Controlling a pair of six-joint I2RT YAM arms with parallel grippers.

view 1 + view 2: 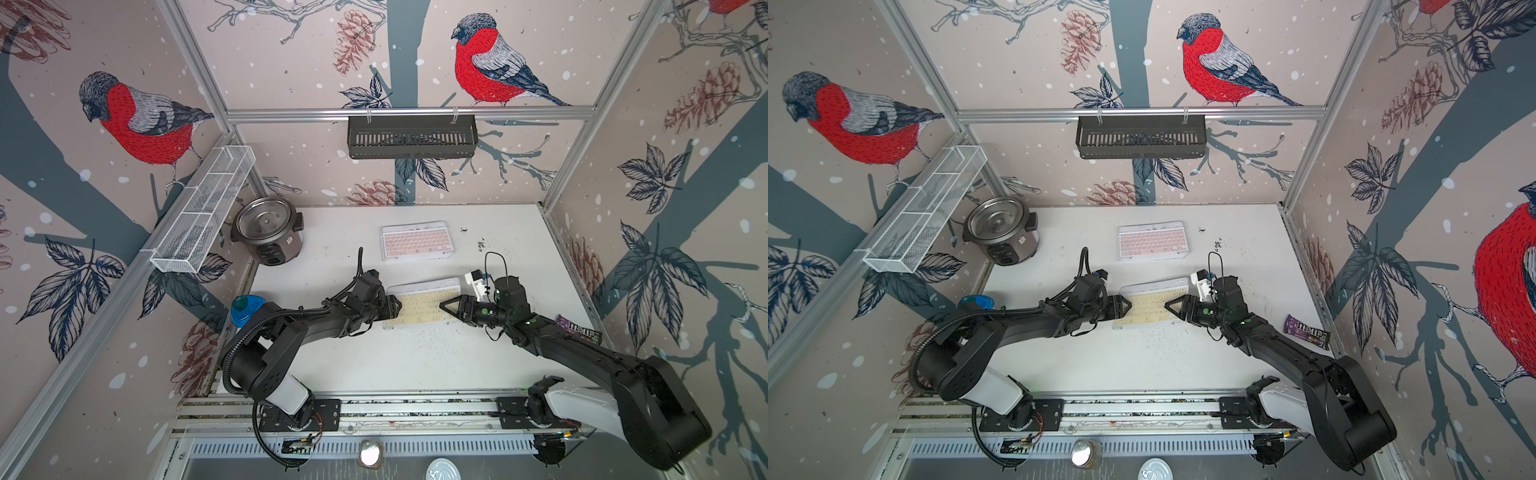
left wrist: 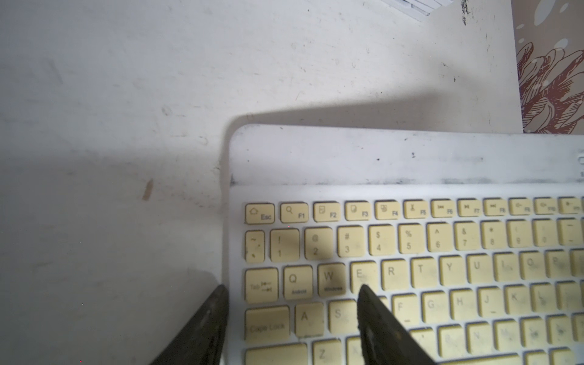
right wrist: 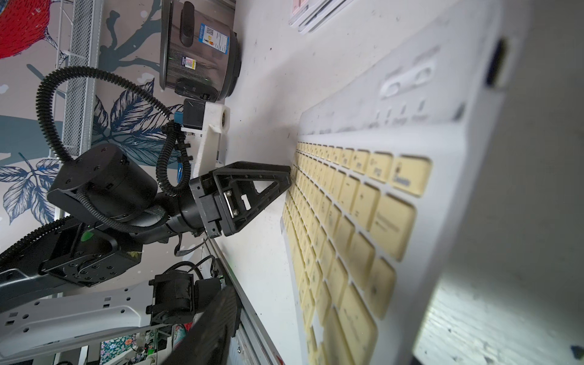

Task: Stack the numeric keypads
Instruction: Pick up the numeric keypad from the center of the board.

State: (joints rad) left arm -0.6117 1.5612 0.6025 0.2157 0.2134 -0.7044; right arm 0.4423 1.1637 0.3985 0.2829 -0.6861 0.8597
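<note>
One yellow keypad (image 1: 419, 309): left gripper (image 1: 400, 304) open astride edge; right gripper (image 1: 441, 306) opposite, closure unclear

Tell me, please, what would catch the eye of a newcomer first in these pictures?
First the big red-breasted birds painted on the walls. Then, in the middle of the white table, the yellow-keyed keypad, with the left gripper at one short end and the right gripper at the other. A pink-keyed keypad lies beyond it, farther from the robot.
</note>
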